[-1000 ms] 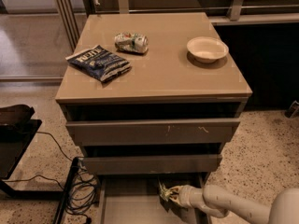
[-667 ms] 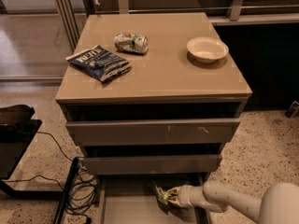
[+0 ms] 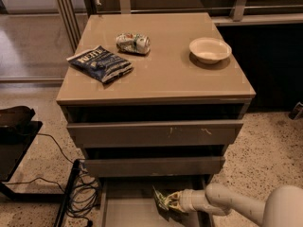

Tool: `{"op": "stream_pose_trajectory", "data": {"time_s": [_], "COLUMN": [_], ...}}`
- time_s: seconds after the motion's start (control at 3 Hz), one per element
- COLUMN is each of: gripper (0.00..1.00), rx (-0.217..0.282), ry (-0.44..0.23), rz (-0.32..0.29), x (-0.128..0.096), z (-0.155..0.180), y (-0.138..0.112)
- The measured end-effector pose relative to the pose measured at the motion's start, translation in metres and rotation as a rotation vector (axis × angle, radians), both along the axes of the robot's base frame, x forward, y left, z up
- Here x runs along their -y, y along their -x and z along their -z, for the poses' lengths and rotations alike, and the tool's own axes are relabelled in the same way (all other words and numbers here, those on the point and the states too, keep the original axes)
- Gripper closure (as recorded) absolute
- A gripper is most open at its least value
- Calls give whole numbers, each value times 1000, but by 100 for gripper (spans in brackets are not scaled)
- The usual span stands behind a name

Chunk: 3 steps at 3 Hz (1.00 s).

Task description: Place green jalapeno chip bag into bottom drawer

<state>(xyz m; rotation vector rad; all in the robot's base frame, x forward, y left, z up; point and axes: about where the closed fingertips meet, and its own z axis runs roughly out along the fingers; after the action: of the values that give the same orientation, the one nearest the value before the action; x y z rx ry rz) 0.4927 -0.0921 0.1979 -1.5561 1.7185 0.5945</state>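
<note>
Low down, the open grey bottom drawer (image 3: 125, 207) shows bare floor at its left. The crinkly light-green jalapeno chip bag (image 3: 160, 197) sits inside its span, being let go by the white two-finger hand (image 3: 171, 201) reaching in from the right.

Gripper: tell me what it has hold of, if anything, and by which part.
The gripper, low over the open bottom drawer, is letting go of the green chip bag at the end that faces it; the rest of the bag sticks out beyond.
</note>
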Motion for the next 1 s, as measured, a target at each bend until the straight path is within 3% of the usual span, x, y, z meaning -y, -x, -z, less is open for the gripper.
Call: {"op": "stream_pose_trajectory", "data": {"time_s": [0.67, 1.0], "gripper": [12, 0], "rx": [0, 0], "ry": [0, 0], "rz": [0, 0], "x": [0, 0], "z": [0, 0], "y": [0, 0]}}
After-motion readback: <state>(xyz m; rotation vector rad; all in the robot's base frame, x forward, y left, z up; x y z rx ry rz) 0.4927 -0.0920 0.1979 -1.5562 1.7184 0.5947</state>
